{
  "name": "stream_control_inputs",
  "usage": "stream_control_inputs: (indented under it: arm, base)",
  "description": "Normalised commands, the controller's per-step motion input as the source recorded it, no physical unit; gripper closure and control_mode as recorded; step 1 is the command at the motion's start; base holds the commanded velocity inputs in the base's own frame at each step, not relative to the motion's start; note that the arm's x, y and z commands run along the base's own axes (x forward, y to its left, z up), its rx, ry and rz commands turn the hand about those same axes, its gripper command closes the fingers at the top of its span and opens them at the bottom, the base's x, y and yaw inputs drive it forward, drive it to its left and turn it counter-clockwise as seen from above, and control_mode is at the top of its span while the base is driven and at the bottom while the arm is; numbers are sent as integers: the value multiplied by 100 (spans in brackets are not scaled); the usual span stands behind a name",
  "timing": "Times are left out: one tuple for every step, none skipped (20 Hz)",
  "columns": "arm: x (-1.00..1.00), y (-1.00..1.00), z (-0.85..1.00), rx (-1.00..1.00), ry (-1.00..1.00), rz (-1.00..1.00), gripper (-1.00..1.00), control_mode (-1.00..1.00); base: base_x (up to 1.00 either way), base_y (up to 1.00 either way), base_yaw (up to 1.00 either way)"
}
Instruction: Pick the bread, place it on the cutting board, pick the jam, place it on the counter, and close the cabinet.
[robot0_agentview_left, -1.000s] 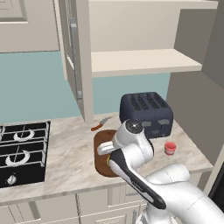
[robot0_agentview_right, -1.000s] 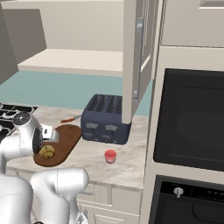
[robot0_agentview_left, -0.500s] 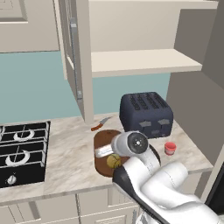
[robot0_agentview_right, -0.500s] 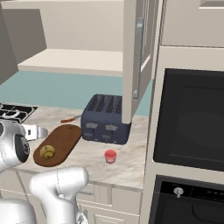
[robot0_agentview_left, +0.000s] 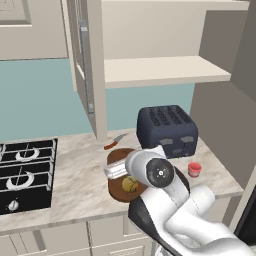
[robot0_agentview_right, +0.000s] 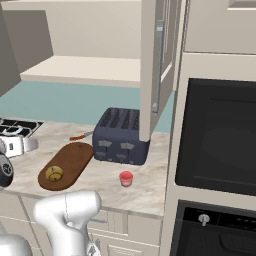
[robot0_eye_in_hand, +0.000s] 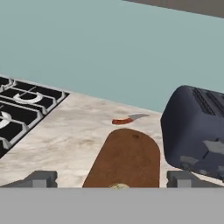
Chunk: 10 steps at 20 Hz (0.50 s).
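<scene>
The cabinet (robot0_agentview_left: 95, 75) hangs open above everything, its door (robot0_agentview_right: 155, 65) swung out and the pale shelf (robot0_agentview_left: 165, 70) bare in the light. Below it runs the counter (robot0_agentview_left: 80, 175), beige marbled stone, with the black stove (robot0_agentview_left: 25, 172) at its left end. The dark blue toaster (robot0_agentview_right: 122, 135) stands toward the back, just beside the cutting board (robot0_agentview_right: 67, 165), which lies lengthways toward the front edge. The gripper (robot0_eye_in_hand: 111, 179) hangs high above the counter with its fingers (robot0_eye_in_hand: 41, 178) spread wide and nothing between them. The jam (robot0_agentview_right: 126, 178) sits on the stone in front of the toaster (lid up, upright), apart from the board. The bread (robot0_agentview_right: 54, 173) rests on the board's near end. A small knife (robot0_eye_in_hand: 129, 118) with a reddish handle lies beyond the board's far end.
</scene>
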Motion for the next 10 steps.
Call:
stream_control_inputs:
  arm:
    - [-34, -4, 21, 3, -17, 2, -100, -100]
    - [-36, -4, 21, 3, -17, 3, -100, -100]
    - [-34, -9, 12, 1, -18, 3, -100, -100]
    - [-24, -15, 18, 3, -14, 3, -100, -100]
    - [-22, -14, 18, 2, -13, 3, -100, -100]
    - [-24, -14, 14, 1, -14, 4, -100, -100]
    - [-26, -18, 9, 1, -16, 4, -100, -100]
    - [-29, -19, 10, 2, -15, 2, -100, -100]
    - [-29, -27, 5, 2, -17, 1, -100, -100]
    - [-34, -29, 3, 3, -19, 2, -100, -100]
  base:
    - [0, 0, 0]
    - [0, 0, 0]
    - [0, 0, 0]
    - [0, 0, 0]
    - [0, 0, 0]
    - [0, 0, 0]
    - [0, 0, 0]
    - [0, 0, 0]
    - [0, 0, 0]
    - [0, 0, 0]
